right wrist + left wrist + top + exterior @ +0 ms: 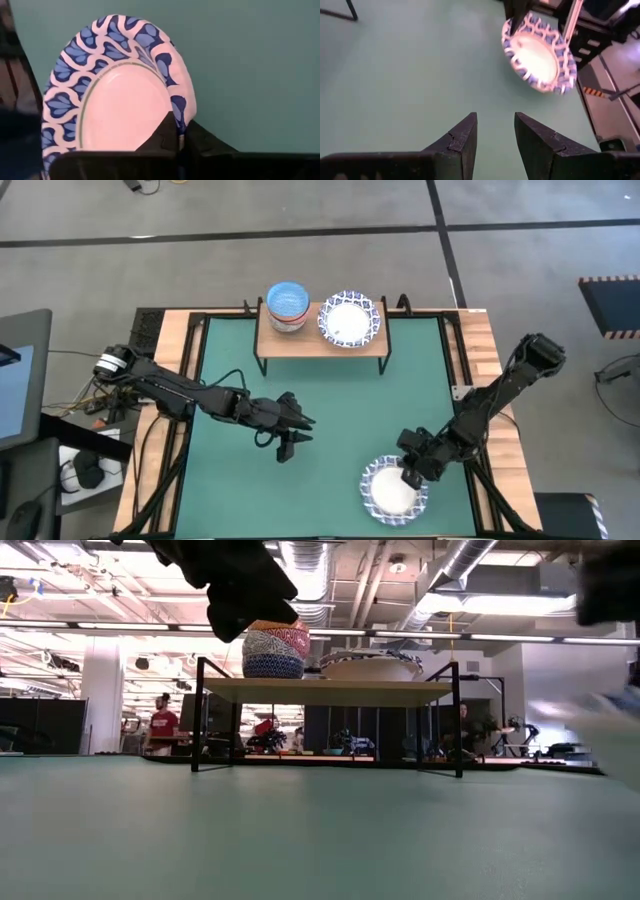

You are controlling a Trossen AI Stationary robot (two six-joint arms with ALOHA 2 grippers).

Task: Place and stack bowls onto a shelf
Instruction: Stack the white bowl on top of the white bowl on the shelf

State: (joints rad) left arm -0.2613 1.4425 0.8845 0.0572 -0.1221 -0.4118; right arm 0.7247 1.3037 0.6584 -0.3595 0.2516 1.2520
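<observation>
The right gripper (410, 471) sits at about five o'clock on the green mat (330, 400), its fingers (167, 134) pinched closed on the scalloped rim of a wide white bowl (394, 489) that lies near the worktop's front edge. To do this step well, I would judge that the bowl should be lifted level and slowly, since a one-sided rim pinch lets the far side droop, and carried toward twelve o'clock, where the shelf (322, 340) stands. There a matching wide white bowl (351, 319) already rests on the shelf's right half, so nesting the carried one squarely into it looks the tidy choice; come in above the rim and lower straight down, so the thin black legs (457, 720) are not knocked. A stack of small bowls (287, 306), light blue showing on top, takes the shelf's left half. The left gripper (292, 432) hovers empty over the mat near the middle, at about seven o'clock from the shelf, its fingers (461, 139) set a little apart. The wide bowl looks papery and flexible, smooth white inside, with a band of blue leaf shapes round a wavy edge. The shelf board is pale flat wood; the mat looks matte.
</observation>
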